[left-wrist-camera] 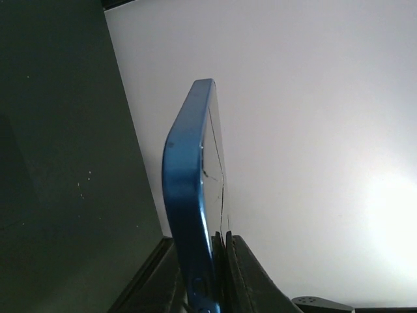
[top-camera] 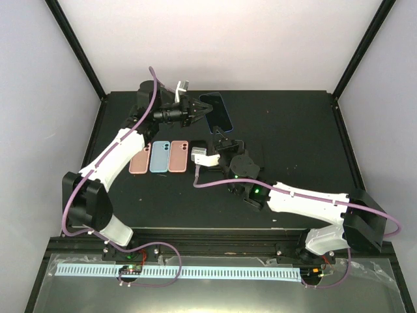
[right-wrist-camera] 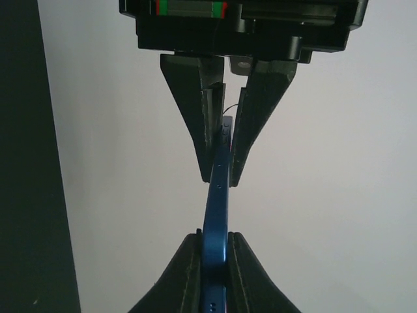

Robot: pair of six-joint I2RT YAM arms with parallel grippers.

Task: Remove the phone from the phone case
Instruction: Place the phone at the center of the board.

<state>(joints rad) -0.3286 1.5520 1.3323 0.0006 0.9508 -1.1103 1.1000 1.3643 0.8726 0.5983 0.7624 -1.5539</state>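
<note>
Both arms are holding the blue phone case (top-camera: 217,112) at the far middle of the black counter (top-camera: 293,130). The left gripper (top-camera: 202,116) is pinching its left edge and the right gripper (top-camera: 223,138) its near end. Only the wrist views are showing it edge-on, the phone (left-wrist-camera: 215,163) sitting inside the blue rim. White walls (top-camera: 228,39) are enclosing the counter. Three pastel slabs (top-camera: 159,157), probably spare cases, are lying in a row left of the right gripper.
</note>
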